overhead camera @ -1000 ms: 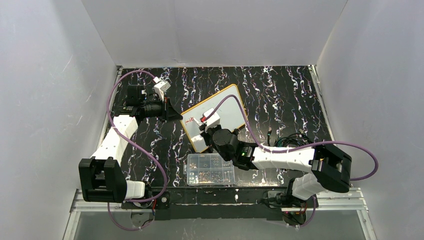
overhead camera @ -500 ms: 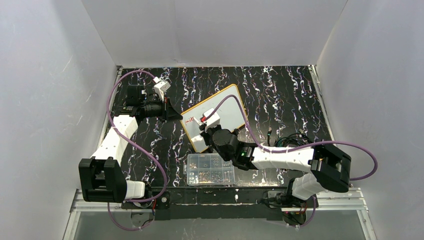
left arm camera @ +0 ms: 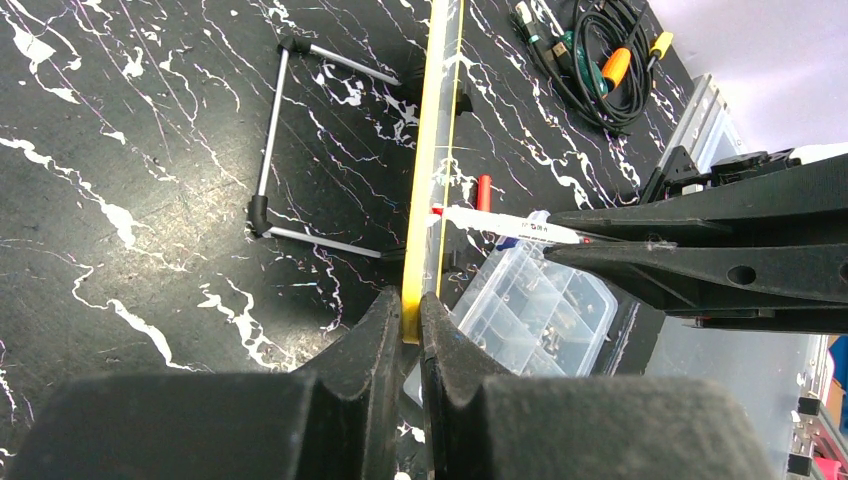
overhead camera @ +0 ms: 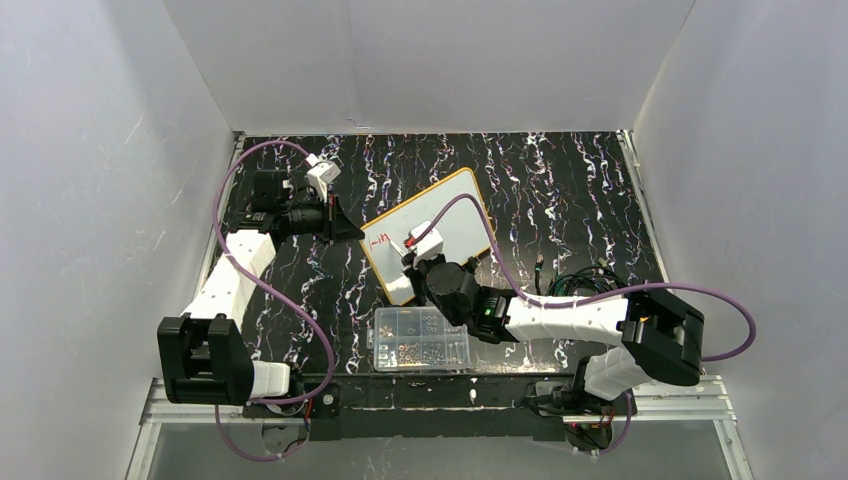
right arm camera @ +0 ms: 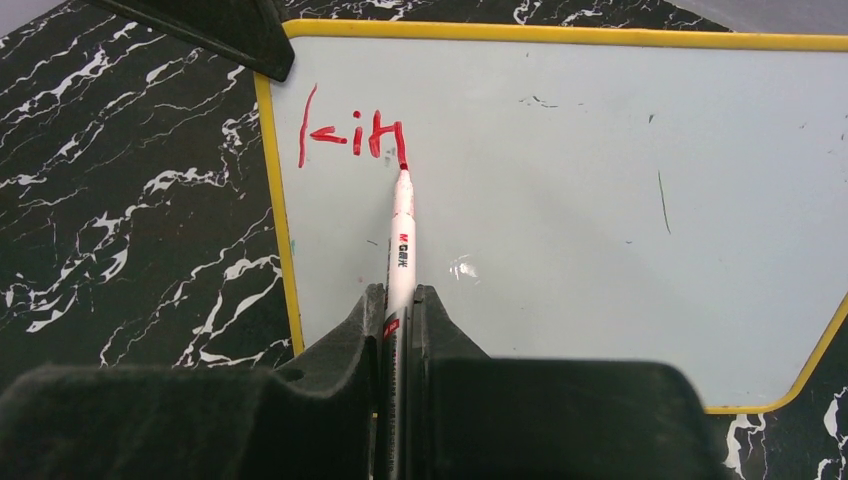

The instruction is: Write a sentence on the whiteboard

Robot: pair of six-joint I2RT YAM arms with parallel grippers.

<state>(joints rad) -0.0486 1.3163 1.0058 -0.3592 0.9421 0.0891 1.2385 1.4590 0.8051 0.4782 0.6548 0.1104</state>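
The whiteboard (overhead camera: 445, 225) stands tilted on the table, white with a yellow rim (right arm camera: 275, 230). Red letters "kin" (right arm camera: 352, 138) sit at its upper left corner; they also show in the top view (overhead camera: 381, 241). My left gripper (overhead camera: 350, 231) is shut on the board's left edge; in the left wrist view (left arm camera: 410, 320) the yellow rim (left arm camera: 428, 180) runs edge-on between its fingers. My right gripper (right arm camera: 398, 300) is shut on a white marker (right arm camera: 401, 245), whose red tip touches the board at the foot of the "n". The marker also shows in the left wrist view (left arm camera: 505, 227).
A clear plastic compartment box (overhead camera: 420, 339) lies near the front edge, below the board; it also shows in the left wrist view (left arm camera: 530, 310). A bundle of cables (overhead camera: 575, 278) lies at the right. The board's wire stand (left arm camera: 275, 150) lies behind it and a red cap (left arm camera: 484, 191) in front of it.
The right gripper has drawn further red strokes, so the writing now reads "kin". The marker has shifted slightly right along the board. The left arm has not moved.
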